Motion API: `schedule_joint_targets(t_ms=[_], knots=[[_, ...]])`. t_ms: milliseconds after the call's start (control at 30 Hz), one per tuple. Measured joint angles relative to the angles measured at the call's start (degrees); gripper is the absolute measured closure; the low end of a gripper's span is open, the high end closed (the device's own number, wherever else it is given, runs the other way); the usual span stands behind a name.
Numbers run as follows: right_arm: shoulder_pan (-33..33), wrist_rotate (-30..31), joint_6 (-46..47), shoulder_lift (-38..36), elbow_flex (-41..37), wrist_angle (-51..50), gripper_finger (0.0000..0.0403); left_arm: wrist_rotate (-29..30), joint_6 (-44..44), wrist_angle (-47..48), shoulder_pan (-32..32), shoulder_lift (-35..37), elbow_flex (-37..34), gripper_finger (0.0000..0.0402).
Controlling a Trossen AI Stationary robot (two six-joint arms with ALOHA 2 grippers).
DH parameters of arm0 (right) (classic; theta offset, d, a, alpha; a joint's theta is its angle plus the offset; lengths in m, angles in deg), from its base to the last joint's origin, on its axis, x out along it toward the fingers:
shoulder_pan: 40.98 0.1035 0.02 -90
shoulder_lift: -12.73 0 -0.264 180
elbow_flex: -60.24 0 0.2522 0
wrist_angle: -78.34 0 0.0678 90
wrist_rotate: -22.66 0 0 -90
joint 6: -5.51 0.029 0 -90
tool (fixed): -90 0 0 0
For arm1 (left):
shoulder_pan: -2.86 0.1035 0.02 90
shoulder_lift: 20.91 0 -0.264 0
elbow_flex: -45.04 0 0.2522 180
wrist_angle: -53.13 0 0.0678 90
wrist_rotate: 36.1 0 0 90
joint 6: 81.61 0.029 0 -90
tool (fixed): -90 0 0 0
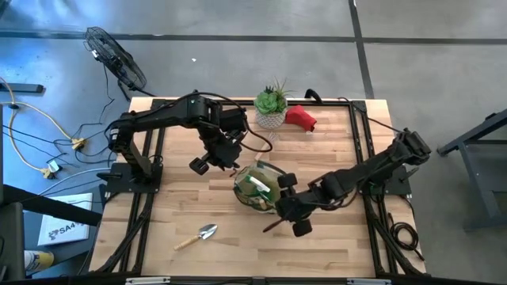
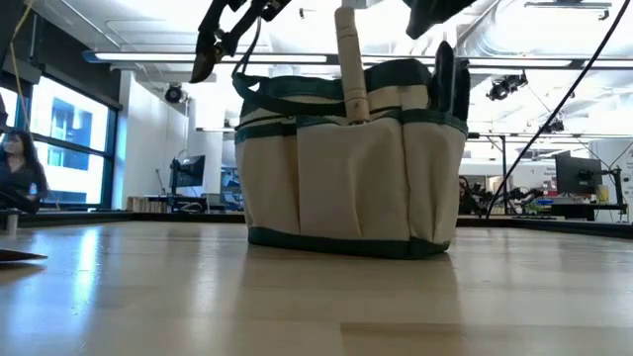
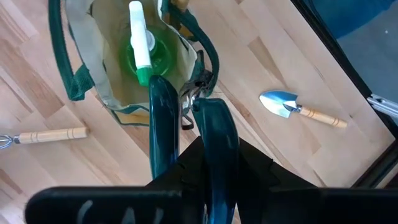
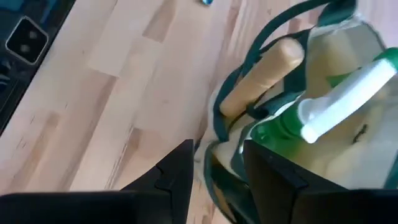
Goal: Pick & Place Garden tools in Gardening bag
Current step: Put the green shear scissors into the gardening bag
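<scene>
Standing near the middle of the wooden table [image 1: 158,214], the gardening bag [image 1: 257,188] is a small round tan canvas tote with a dark green rim, side pockets and green loop handles. Inside it lies the green spray bottle [image 3: 148,56], its white trigger head uppermost. A wooden handle [image 2: 350,64] rises upright out of one of the bag's outer pockets, and dark handles [image 2: 450,79] stick up from the bag's other side in the low view.

Just above the bag hangs the left gripper [image 3: 186,115]; its black fingers are closed on the dark green handles of a pair of pruners. On the opposite side of the bag, the right gripper [image 4: 217,165] sits low against the rim, its fingers half parted and straddling the green edge of the canvas.

Beside the bag, towards the table's front edge, lies a silver trowel [image 1: 196,236] with a wooden handle. Another wooden-handled tool [image 3: 46,134] lies flat on the boards close to the bag — only its handle shows clearly. Behind the bag stand a spiky green plant [image 1: 272,107] in a white pot and, beside that, a red soft item [image 1: 301,118].
</scene>
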Motion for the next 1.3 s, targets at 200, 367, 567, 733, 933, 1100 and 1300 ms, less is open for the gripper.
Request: schedule_joint_targets(t_ms=[200,367,567,733,933,1100,1300], knots=[[-1.3,0.4,0.0,1.4,0.0,-1.7,0.0270,-0.3,0.5,0.3,0.0,0.0,0.0,0.0348],[-3.1,-3.0,-0.8,4.0,0.0,-1.5,0.0270,-0.3,0.6,0.5,0.0,0.0,0.0,0.0355],[-4.6,-7.1,-0.4,4.8,0.0,-1.7,0.0280,-0.9,0.6,1.4,0.0,0.0,0.0,0.0351],[-4.5,-9.5,-0.4,4.8,0.0,-3.3,0.0360,-1.3,0.7,1.4,0.0,0.0,-0.6,0.0352],[-3.9,-11.7,0.0,4.8,0.1,-8.5,0.0398,-1.5,0.7,1.3,0.0,0.0,-0.6,0.0355],[-3.1,-12.1,-2.6,4.8,0.1,-14.5,0.0398,-2.6,0.7,1.3,0.0,0.0,-0.6,0.0348],[-3.2,-11.6,-2.7,4.8,0.1,-18.3,0.0398,-3.3,0.8,1.0,0.0,0.0,-0.7,0.0356]])
